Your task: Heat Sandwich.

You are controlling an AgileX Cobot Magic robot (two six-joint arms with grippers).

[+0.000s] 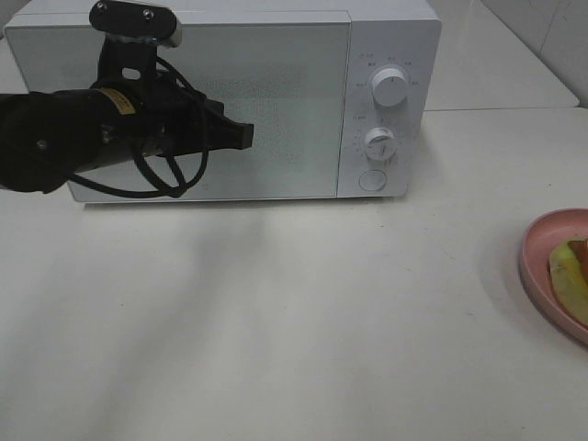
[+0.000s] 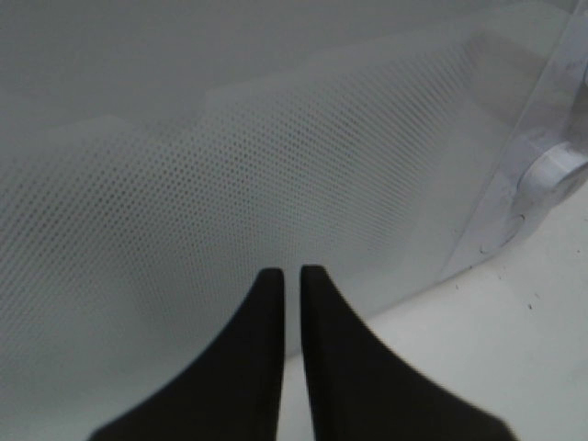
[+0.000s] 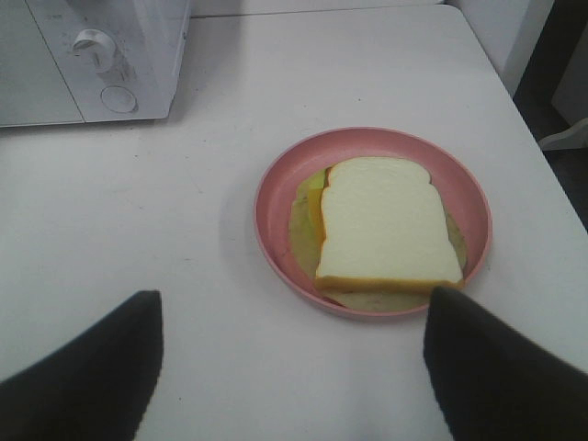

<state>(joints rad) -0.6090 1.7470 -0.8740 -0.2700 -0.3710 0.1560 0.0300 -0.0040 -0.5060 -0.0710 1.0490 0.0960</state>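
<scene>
The left end effector (image 2: 291, 276) is held nearly closed before the microwave (image 1: 276, 101) door. The right end effector (image 3: 292, 317) is spread wide, empty, above the sandwich (image 3: 390, 225) on the pink plate (image 3: 276, 197).

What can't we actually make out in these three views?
- White microwave interior: the frosted, dotted door hides it in the exterior high and left wrist views.
- Round pink plate with the white-bread sandwich: cut by the exterior high view's right edge; whole only in the right wrist view.
- Dial markings: too small to read.
- Right hand: absent from the exterior high view.
</scene>
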